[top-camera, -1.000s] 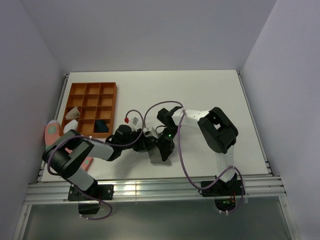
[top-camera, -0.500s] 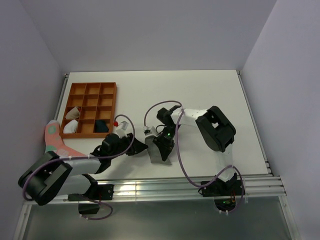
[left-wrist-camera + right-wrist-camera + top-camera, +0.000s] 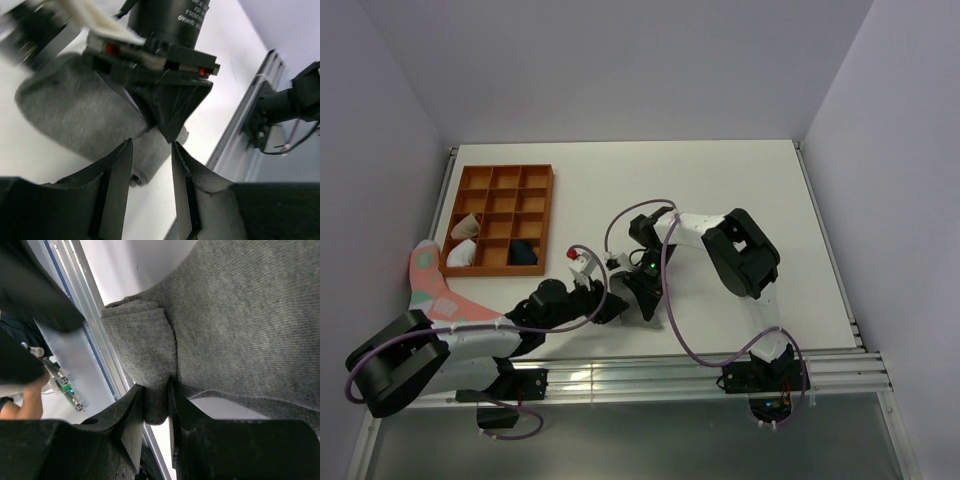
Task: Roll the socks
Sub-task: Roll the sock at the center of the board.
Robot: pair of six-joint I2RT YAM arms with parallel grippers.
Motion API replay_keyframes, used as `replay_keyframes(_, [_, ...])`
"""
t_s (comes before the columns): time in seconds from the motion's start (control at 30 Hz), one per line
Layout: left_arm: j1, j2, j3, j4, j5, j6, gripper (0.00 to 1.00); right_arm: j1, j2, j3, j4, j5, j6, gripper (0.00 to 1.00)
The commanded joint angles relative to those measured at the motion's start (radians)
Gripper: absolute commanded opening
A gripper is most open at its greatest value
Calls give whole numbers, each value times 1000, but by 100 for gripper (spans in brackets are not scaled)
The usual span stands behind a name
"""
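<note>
A grey sock (image 3: pixel 240 315) lies flat on the white table with its near end rolled into a small tube (image 3: pixel 150 160). My right gripper (image 3: pixel 156 390) is shut on that rolled end, pinching the fold between its fingers. From above, the right gripper (image 3: pixel 645 292) covers most of the sock. My left gripper (image 3: pixel 151 145) is open, its fingertips just short of the roll and nothing between them. In the top view the left gripper (image 3: pixel 608 305) sits close to the left of the right one. No navy sock shows on the table.
An orange compartment tray (image 3: pixel 501 178) stands at the back left with pale bundles (image 3: pixel 463 225) and a dark blue bundle (image 3: pixel 525 252) inside. A pink sock (image 3: pixel 428 285) lies left of the tray. The metal rail (image 3: pixel 650 378) runs along the near table edge.
My left arm drew back to the left, then came right again to the sock's rolled end, its jaws opening wider. The right gripper has kept its hold and barely shifted.
</note>
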Motion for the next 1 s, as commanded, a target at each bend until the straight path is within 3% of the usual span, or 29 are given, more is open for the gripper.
replay_keyframes(0.0, [-33,72,87,7,-24,131,43,-2,60,20,51,193,-40,23])
replay_keyframes(0.27, [-51,198,157,6,-12,180,43,-2,62,43,34,214,-36,24])
replay_keyframes(0.97, [-88,301,134,67,37,147,45,-2,70,63,33,211,-16,25])
